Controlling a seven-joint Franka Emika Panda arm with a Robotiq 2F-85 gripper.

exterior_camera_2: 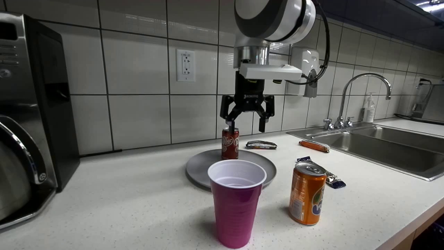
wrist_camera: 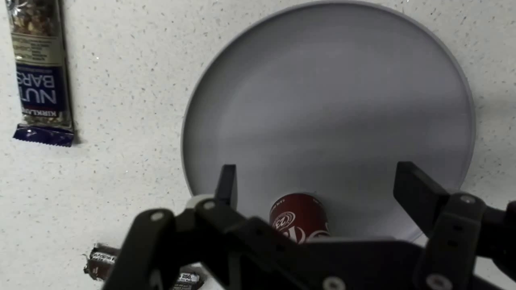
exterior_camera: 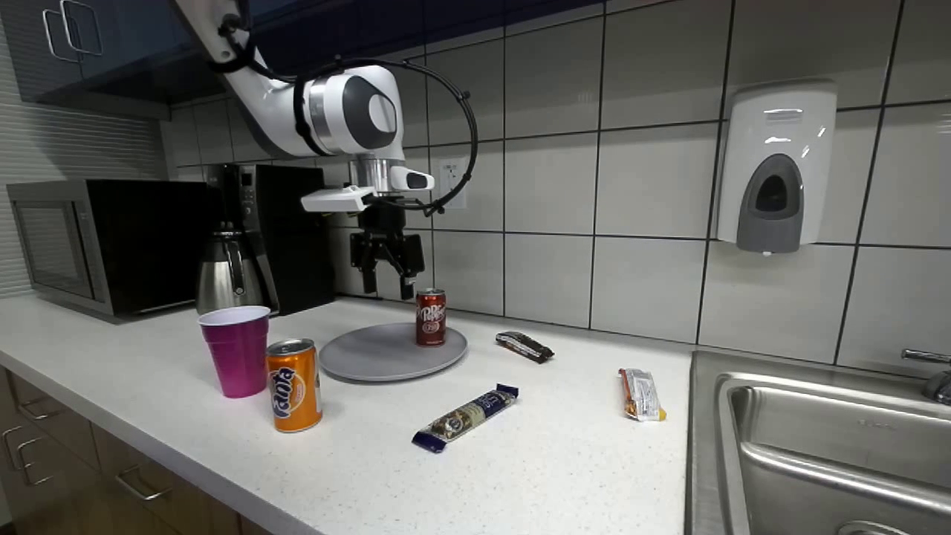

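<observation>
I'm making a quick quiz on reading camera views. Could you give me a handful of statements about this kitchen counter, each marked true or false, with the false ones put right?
1. The Dr Pepper can stands upright on the gray plate. True.
2. The Fanta can and the magenta plastic cup are both on the white countertop. True.
3. The Fanta can lies on its side. False: it stands upright.
4. The tool is open, its jaws spread apart. True.
5. The magenta plastic cup is upside down. False: its mouth faces up.
6. The gray plate holds two cans. False: only the Dr Pepper can stands on it.
</observation>
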